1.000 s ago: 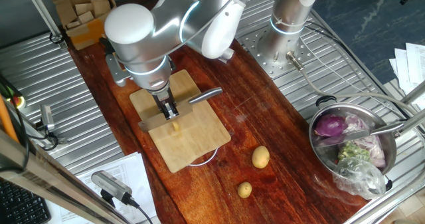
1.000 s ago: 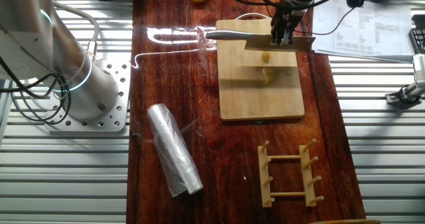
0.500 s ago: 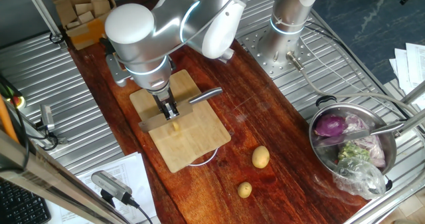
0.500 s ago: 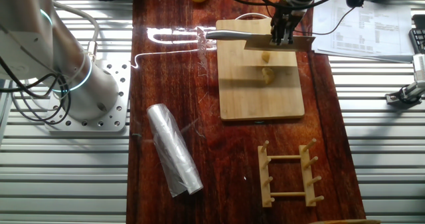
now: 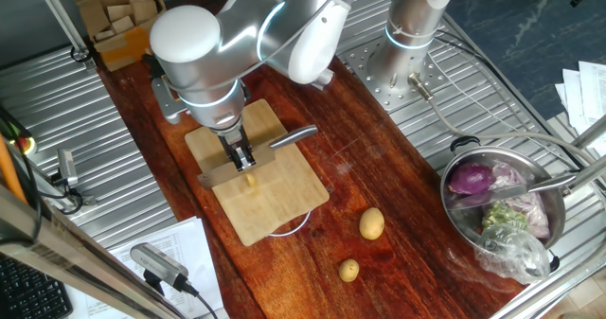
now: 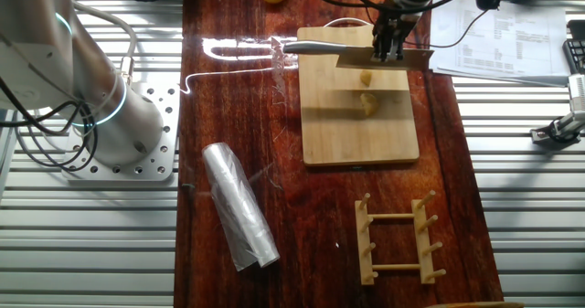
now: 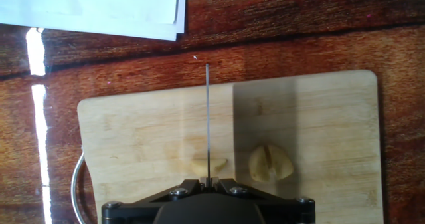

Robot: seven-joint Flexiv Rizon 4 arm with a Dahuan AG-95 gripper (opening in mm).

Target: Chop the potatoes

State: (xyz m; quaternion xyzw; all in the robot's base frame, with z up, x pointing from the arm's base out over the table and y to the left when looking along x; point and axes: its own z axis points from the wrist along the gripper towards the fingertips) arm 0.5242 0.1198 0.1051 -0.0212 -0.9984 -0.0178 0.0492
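Potatoes (image 7: pixel 271 163) lie on the wooden cutting board (image 7: pixel 319 117), and the claw (image 5: pixel 243 159) is squeezed tight on the cleaver (image 6: pixel 388 58), holding its blade edge-down over one chunk (image 7: pixel 207 164) so it can cut it.

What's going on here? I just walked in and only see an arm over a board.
The robot arm's gripper is shut on a cleaver, holding it over a wooden cutting board. The blade sits edge-down over one small potato chunk; another cut piece lies beside it. Two whole potatoes wait on the table off the board, and a metal pot of vegetables stands farther off.
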